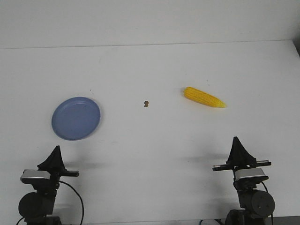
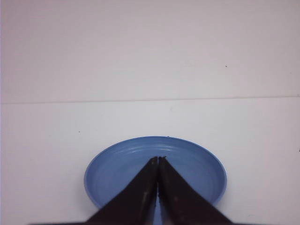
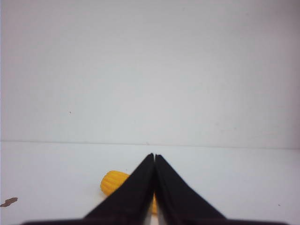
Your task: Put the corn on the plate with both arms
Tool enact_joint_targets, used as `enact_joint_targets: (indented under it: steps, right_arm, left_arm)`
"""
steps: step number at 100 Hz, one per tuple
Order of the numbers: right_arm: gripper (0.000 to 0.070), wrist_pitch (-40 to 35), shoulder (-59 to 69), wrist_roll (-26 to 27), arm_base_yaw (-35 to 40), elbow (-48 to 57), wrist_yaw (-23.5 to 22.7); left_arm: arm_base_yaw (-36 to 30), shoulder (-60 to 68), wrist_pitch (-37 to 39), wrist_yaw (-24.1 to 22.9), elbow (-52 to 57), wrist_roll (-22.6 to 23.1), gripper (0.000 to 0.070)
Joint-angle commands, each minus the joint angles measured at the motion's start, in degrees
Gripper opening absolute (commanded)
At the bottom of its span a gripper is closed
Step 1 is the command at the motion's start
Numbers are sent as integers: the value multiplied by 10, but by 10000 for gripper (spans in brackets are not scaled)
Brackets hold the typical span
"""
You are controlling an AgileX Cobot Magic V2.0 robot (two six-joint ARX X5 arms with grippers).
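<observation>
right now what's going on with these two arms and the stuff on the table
Nothing is being handled yet. A bright yellow corn cob lies on the white table ahead of the right gripper, its pointed end toward the robot's right. A round periwinkle-blue plate sits empty ahead of the left gripper. Both grippers are shut and held back near the table's front edge, touching neither item. A tiny brown speck lies between plate and cob.

Worktop bare between plate [image 1: 76,118] and corn [image 1: 204,97] except a brown speck [image 1: 146,103] midway; near edge unobstructed.
</observation>
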Motion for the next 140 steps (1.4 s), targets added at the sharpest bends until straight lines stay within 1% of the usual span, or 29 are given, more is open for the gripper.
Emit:
enact_joint_targets:
  steps: [1,10,19,27,34,57,72,77,91,103,111,140]
  right_arm:
    - [2,1,0,21,0,1,0]
    - [2,-29,0,38,0,16,0]
    - [2,-83,0,42,0,49,0]
    - [2,-131,6,42,0,88,0]
    - [2,-176,16,42,0,129,0]
    - [2,-342,107,34,0,292,0]
    - [2,-450,185,24,0,393,1]
    - [2,-492,216,24,0,430,2]
    - [2,-581,289,24,0,507,7]
    - [2,-634,335,23,0,540,20]
    - [2,-646,353,19,0,544,20]
    - [2,-636,363,19,0,544,19]
  left_arm:
    - [1,-1,4,-2,4,-2,6]
    - [1,0,-5,-2,23,-2,6]
    - [1,5,-35,-3,55,-3,6]
    - [1,20,-73,-19,92,-28,6]
    - [1,45,-106,-35,128,-43,6]
    - [1,166,-195,-34,267,-48,6]
    - [1,260,-287,-34,379,-47,6]
    - [1,292,-325,-34,415,-47,6]
    - [1,376,-437,-34,504,-48,6]
    - [1,433,-502,-34,555,-60,6]
    - [1,459,-526,-34,573,-60,6]
    - [1,469,-530,-34,577,-59,6]
